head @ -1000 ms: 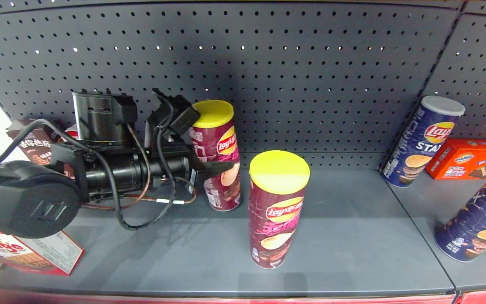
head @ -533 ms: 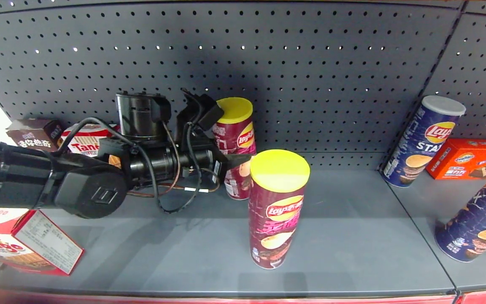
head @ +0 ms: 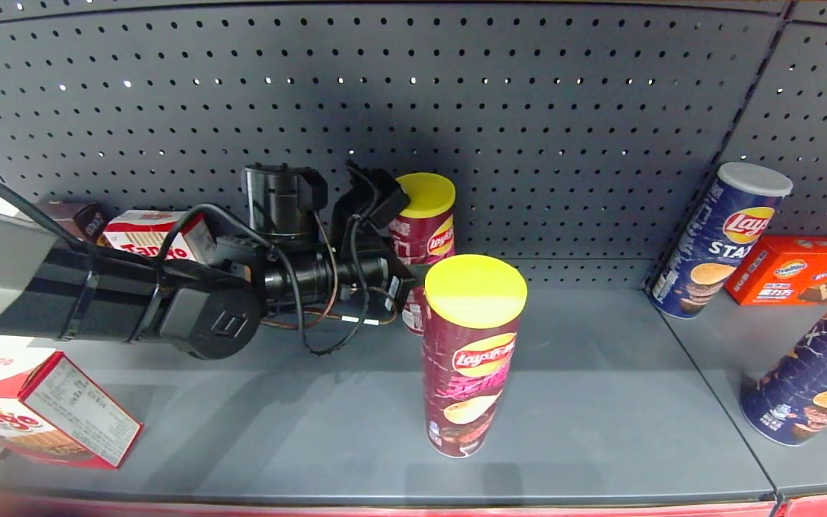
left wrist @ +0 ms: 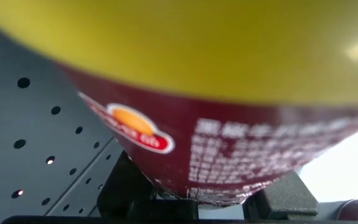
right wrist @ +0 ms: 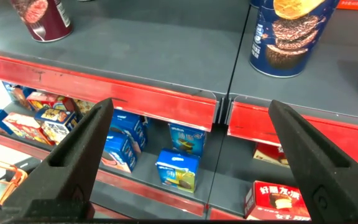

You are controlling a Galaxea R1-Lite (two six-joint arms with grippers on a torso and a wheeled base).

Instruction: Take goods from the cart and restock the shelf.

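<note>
A maroon chip can (head: 429,219) with a yellow lid stands upright near the pegboard at the back of the grey shelf (head: 600,402). My left gripper (head: 412,278) is shut on its lower half from the left. In the left wrist view this can (left wrist: 229,149) sits close between the dark fingers (left wrist: 126,196). A second, matching can (head: 472,352) stands free just in front of it and hides its base. My right gripper (right wrist: 191,155) hangs open and empty in front of the shelf's red front edge (right wrist: 135,93).
Two blue chip cans (head: 718,240) (head: 808,380) and an orange box (head: 801,269) stand on the right section. Red-and-white wafer boxes (head: 47,416) (head: 155,233) lie at the left. The lower shelf holds small boxes (right wrist: 182,165). Open shelf floor lies between the front can and the blue cans.
My left arm has carried the maroon can to the right and back toward the pegboard. It now stands right behind the front can. The other goods have not moved.
</note>
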